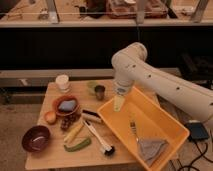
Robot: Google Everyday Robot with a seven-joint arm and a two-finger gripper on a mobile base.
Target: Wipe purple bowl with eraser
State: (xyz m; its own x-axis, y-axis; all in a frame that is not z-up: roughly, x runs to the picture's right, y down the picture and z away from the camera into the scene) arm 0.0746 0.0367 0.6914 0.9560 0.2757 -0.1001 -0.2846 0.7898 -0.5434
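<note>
The purple bowl [36, 138] sits at the front left corner of the wooden table [55, 159], and nothing shows inside it. The eraser [92, 117], a small black and tan block, lies near the table's middle, just left of the yellow bin. My gripper [118, 104] hangs from the white arm over the bin's back left corner. It is to the right of and slightly behind the eraser, and far from the purple bowl. Nothing shows in its grasp.
A yellow bin [165, 119] on the right holds a fork [133, 127] and a grey cloth [151, 148]. An orange bowl [57, 106] holds a blue item. Also here are a white-handled brush [97, 136], white cup [62, 82], metal cup [100, 91], orange fruit [50, 117], grapes [70, 121] and a green vegetable [77, 145].
</note>
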